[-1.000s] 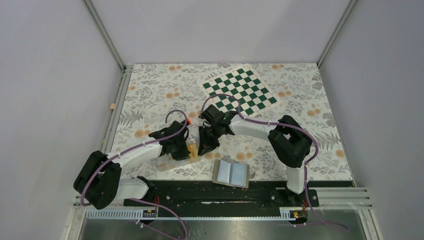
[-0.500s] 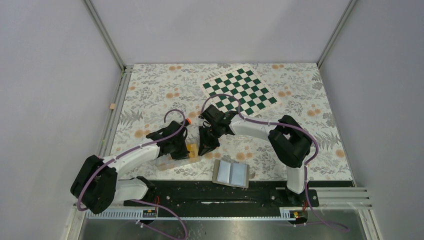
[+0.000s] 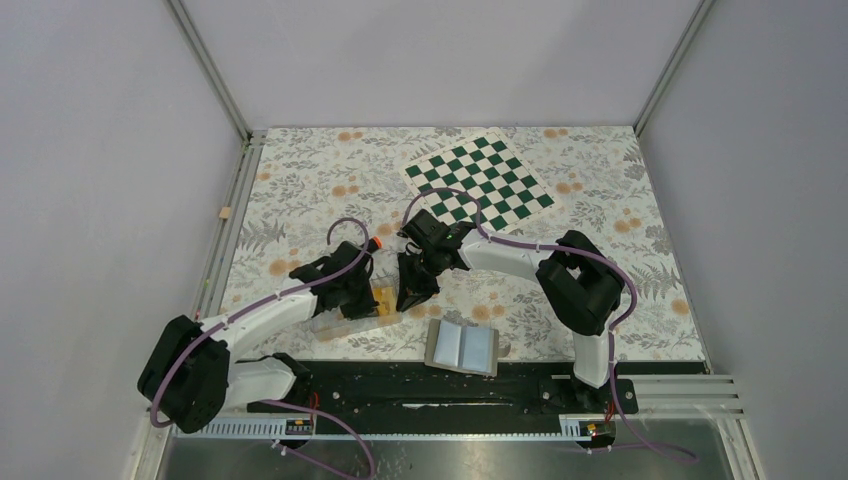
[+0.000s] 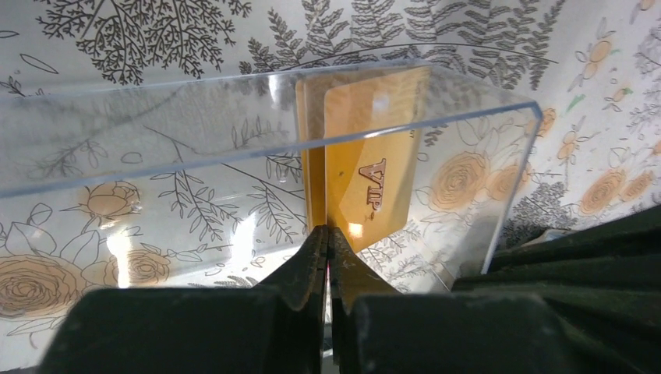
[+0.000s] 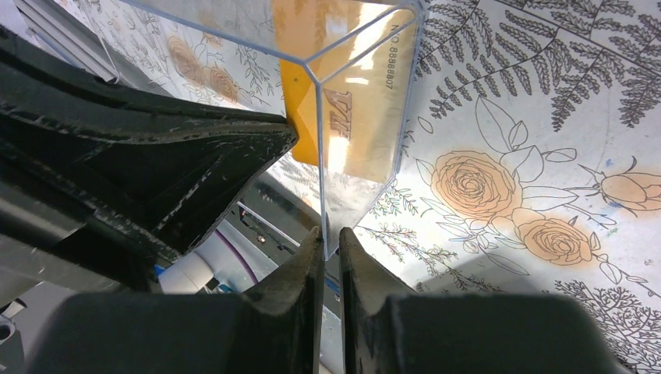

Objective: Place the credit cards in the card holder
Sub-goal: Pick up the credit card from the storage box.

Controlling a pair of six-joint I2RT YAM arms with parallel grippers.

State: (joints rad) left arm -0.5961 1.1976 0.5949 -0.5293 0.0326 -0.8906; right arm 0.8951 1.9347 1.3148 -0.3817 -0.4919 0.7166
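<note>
Near the lower middle of the overhead view, a clear plastic tray [image 3: 335, 324] is seen lying on the flower-patterned table [image 3: 600, 180]. The credit cards [image 4: 372, 167] are found inside it at its right end, stood on edge and leaned against one another; gold faces are shown, one of them marked VIP. The left gripper [image 4: 327, 238] is placed inside the tray from the left side of the frame, and its fingers are clenched together on the near edge of the cards; how many cards are pinched between them cannot be told. The right gripper [image 5: 328, 238] is set just to the right of the tray, and its jaws are closed on the thin clear wall at the tray's corner, so that the tray is grasped there. In the right wrist view the cards are seen through that corner, in the upper middle of the frame. The card holder [image 3: 463, 347] is laid open and flat at the lower centre of the overhead view, to the right of the tray and apart from both grippers, with its pale blue-grey pockets turned upward. A green and white chessboard [image 3: 480, 180] is spread across the upper middle of the table, and a marker [image 3: 376, 243] with an orange tip is seen just above the left gripper.
</note>
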